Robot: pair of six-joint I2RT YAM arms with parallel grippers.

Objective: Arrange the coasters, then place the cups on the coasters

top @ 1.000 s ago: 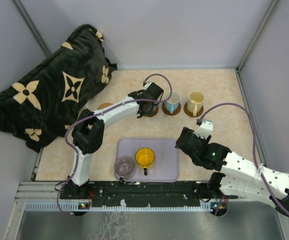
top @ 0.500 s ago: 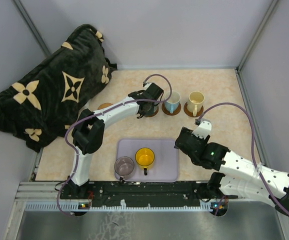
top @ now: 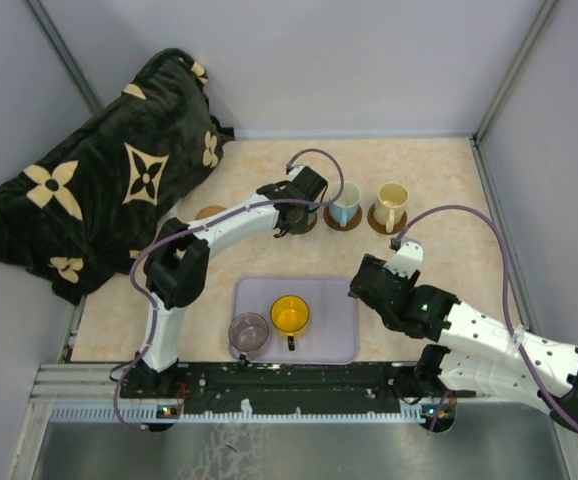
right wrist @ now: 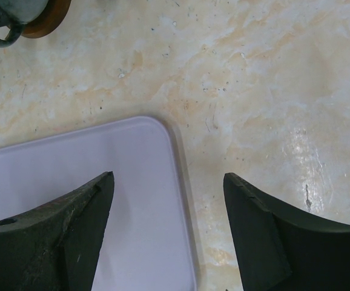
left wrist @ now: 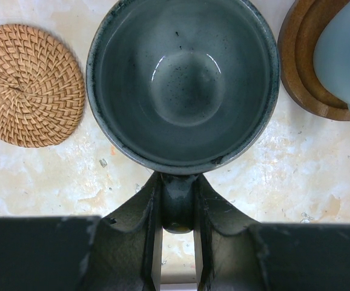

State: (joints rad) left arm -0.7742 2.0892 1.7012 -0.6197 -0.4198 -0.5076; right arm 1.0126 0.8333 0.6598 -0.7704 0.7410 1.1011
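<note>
My left gripper (left wrist: 178,182) is shut on the handle of the grey-green cup (left wrist: 184,79), which stands over a brown coaster (top: 305,226) in the back row. A woven tan coaster (left wrist: 29,85) lies bare to its left. To its right the pale blue cup (top: 345,204) and the cream cup (top: 391,202) each sit on a dark coaster (left wrist: 308,66). The yellow-orange cup (top: 290,315) and the mauve cup (top: 249,331) stand on the lavender tray (top: 334,335). My right gripper (right wrist: 168,177) hangs open and empty above the tray's right edge (right wrist: 184,200).
A dark blanket with cream flower shapes (top: 99,190) is heaped at the back left, close to the woven coaster. Grey walls enclose the table on three sides. The arm bases and a rail (top: 289,385) run along the near edge.
The right arm has crept very slightly to the left. The left gripper and the grey-green cup have not moved.
</note>
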